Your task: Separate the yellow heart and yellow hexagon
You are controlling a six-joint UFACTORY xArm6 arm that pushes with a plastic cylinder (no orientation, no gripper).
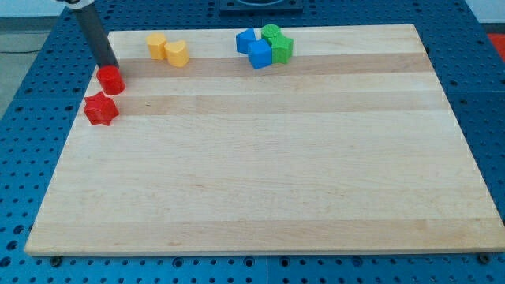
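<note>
The yellow hexagon (156,45) and the yellow heart (177,54) sit side by side, touching, near the view's top left on the wooden board (260,197). The hexagon is on the left, the heart on the right and slightly lower. My tip (110,66) is at the board's left edge, well to the left of and below the yellow pair. It touches the far side of a red cylinder (110,80).
A red star-like block (101,109) lies just below the red cylinder. At the view's top centre a cluster holds two blue blocks (254,49) and two green blocks (278,44). A blue perforated table surrounds the board.
</note>
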